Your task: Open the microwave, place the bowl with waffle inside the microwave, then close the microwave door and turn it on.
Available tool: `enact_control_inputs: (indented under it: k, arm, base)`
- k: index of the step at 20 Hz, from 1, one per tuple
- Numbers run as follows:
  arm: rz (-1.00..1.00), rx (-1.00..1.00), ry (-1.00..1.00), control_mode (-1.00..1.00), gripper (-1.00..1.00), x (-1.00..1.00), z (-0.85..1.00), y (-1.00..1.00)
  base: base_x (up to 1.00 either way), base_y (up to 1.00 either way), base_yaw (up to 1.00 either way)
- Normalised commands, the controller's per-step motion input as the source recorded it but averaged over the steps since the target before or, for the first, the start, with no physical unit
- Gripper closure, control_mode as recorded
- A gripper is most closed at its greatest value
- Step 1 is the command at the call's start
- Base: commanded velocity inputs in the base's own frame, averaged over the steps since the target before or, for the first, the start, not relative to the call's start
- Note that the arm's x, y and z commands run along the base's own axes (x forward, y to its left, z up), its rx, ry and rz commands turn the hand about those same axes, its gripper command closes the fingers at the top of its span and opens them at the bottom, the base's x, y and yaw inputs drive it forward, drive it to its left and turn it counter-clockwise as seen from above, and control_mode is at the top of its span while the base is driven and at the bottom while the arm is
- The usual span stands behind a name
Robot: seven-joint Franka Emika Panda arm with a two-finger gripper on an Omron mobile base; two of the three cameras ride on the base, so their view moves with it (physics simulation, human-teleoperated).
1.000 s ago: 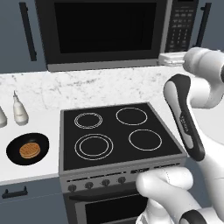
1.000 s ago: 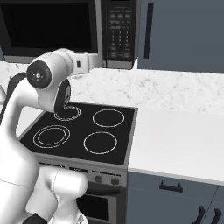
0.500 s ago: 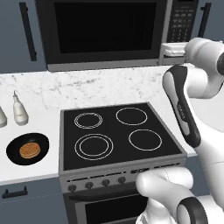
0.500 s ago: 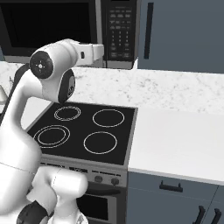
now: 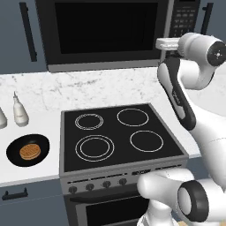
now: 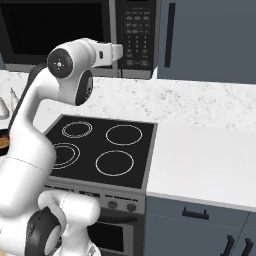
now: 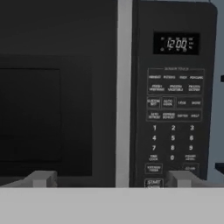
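Spread tool (image 7: 111, 180) just before shut microwave door's (image 7: 57, 96) right steel edge.

microwave (image 7: 131, 87) display 12:00, keypad digits 1–9

Dark shiny glass on the microwave door (image 5: 106, 33), with a dull grey steel frame around it on the microwave (image 5: 119, 66). Smooth black plastic on the keypad panel (image 7: 173, 109), right of that door. Smooth black glass on the stove (image 5: 117, 134) below the microwave, with grey metal along its front edge. White speckled stone, like marble, on the wall behind the stove. Matt dark blue paint on the cabinet doors (image 6: 210, 40) right of the microwave. Smooth black bowl (image 5: 28, 150) left of the stove, rough golden-brown waffle (image 5: 29, 151) inside. Smooth white bottle (image 5: 19, 111) behind the bowl.
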Motion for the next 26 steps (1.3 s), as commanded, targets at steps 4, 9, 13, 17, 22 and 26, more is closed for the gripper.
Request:
enact_control_inputs:
  k: [4,9,13,17,22,26]
  arm:
    - [0.10,0.04,0.00,-1.00,-1.00,0.52,0.00,-0.20]
    - [0.05,0.01,0.00,-1.00,-1.00,0.46,0.00,-0.21]
    - [0.01,0.00,0.00,-1.00,-1.00,0.31,0.00,-0.22]
    - [0.00,0.00,0.00,-1.00,-1.00,0.10,0.00,-0.05]
    - [0.00,0.00,0.00,-1.00,-1.00,0.12,0.00,0.05]
    - [0.00,0.00,0.00,-1.00,-1.00,0.07,-0.01,0.20]
  base:
    - [0.00,0.00,0.00]
    - [0.00,0.00,0.00]
    - [0.00,0.00,0.00]
    - [0.00,0.00,0.00]
    - [0.00,0.00,0.00]
    - [0.00,0.00,0.00]
